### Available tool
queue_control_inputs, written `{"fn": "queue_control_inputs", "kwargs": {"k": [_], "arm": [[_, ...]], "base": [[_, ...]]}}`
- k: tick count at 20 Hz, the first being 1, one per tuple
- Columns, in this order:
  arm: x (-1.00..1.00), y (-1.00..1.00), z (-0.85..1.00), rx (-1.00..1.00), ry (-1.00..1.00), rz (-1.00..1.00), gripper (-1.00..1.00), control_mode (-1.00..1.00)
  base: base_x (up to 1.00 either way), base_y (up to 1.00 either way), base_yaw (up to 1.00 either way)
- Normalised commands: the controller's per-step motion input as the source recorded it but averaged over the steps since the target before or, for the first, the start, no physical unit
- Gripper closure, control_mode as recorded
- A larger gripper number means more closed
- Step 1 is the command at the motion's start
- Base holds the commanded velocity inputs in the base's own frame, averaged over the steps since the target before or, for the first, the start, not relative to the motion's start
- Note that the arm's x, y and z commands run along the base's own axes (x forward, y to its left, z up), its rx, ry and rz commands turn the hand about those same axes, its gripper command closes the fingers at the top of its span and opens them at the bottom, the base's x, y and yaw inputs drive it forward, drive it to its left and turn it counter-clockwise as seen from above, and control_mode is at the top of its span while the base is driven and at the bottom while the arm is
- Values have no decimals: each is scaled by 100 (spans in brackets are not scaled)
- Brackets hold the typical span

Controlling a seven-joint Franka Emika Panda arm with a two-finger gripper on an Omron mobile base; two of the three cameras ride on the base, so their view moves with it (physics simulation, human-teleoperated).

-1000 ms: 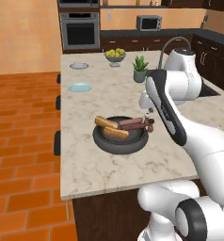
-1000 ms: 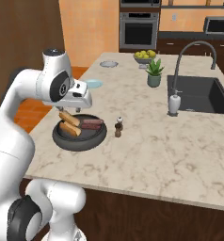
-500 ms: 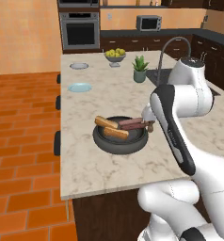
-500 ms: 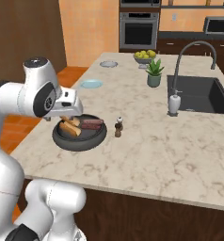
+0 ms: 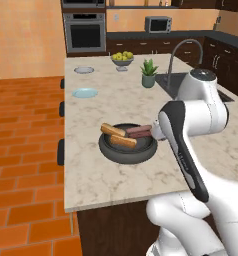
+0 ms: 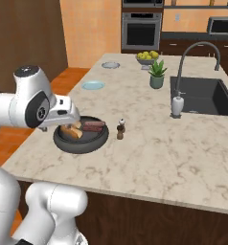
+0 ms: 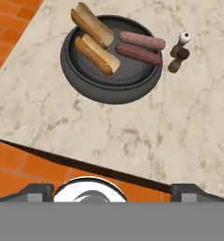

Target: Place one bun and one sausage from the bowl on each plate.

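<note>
The dark bowl [image 7: 85, 89] sits on the marble counter, near its front edge. In it lie two golden buns [image 7: 92, 24] [image 7: 96, 54] on one side and two reddish-brown sausages [image 7: 142, 40] [image 7: 138, 53] beside them. My gripper [image 7: 112, 190] hovers above the counter's near edge, short of the bowl, open wide with nothing between its fingertips [image 7: 36, 190]. In the left base view the bowl [image 5: 110, 150] lies just left of my hand. The pale blue plate [image 5: 85, 92] and the light grey plate [image 5: 83, 70] lie bare far back along the counter's left edge.
A small pepper shaker [image 7: 178, 52] stands right beside the bowl. A fruit bowl [image 6: 148, 57], a potted plant [image 6: 157, 75], a soap dispenser [image 6: 177, 105] and the sink with its faucet [image 6: 197, 50] occupy the back right. Orange tiled floor lies beyond the counter's edge.
The arm has folded back and swung the hand toward the counter's near edge, short of the bowl. The jaws have spread wider. The food in the bowl has not moved.
</note>
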Motion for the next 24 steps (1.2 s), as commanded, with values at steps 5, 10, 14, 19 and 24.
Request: {"fn": "queue_control_inputs", "kwargs": {"k": [5, 10, 14, 19, 24], "arm": [[-27, 0, -18, 9, 0, -13, -100, -100], [-21, 2, -6, 8, 0, -1, -100, 100], [0, 0, 0, 0, 0, 0, -100, 100], [0, 0, 0, 0, 0, 0, -100, 100], [0, 0, 0, 0, 0, 0, -100, 100]], "base": [[0, 0, 0], [-18, 9, -2], [-49, 75, -6], [-35, 100, -13], [-35, 100, -24]]}}
